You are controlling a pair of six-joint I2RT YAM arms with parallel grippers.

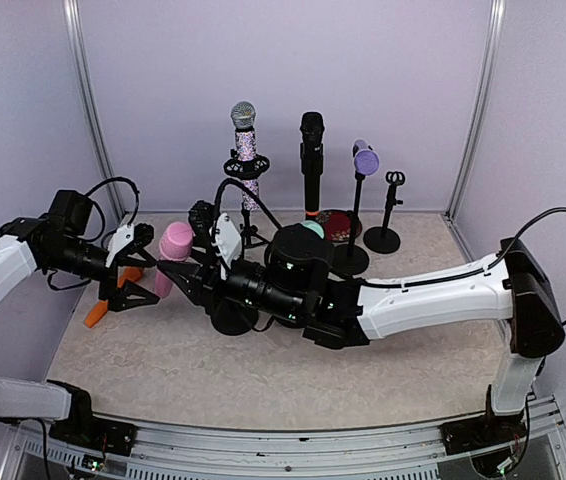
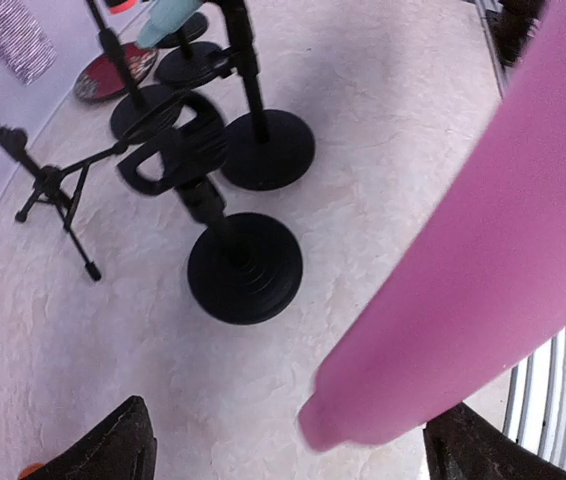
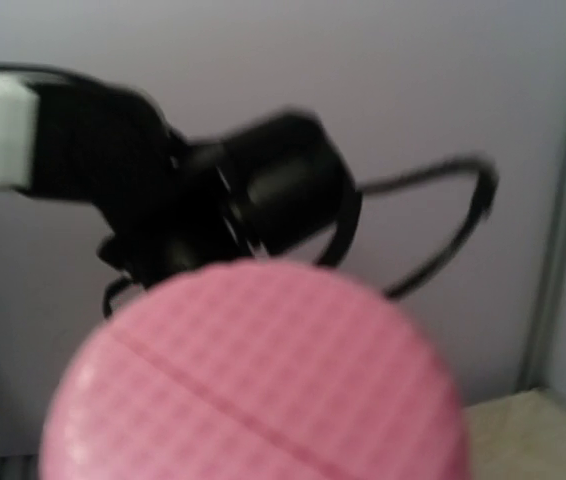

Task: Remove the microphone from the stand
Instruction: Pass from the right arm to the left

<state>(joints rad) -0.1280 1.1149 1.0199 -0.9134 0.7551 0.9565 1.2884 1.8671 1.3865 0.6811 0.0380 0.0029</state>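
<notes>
Now the left tool (image 2: 288,455) hangs wide open, since the right tool (image 1: 191,272) grips the pink microphone (image 1: 171,255) clear of the empty black stand (image 2: 245,268).

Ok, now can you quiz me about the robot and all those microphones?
1. True or false: the left claw is open.
2. What colour is the microphone nearest that claw? A pink, B green, C yellow.
3. Fill in the gap: the small stand at the far right holds ____ microphone.

Key: 1 true; 2 A; 3 no.
</notes>
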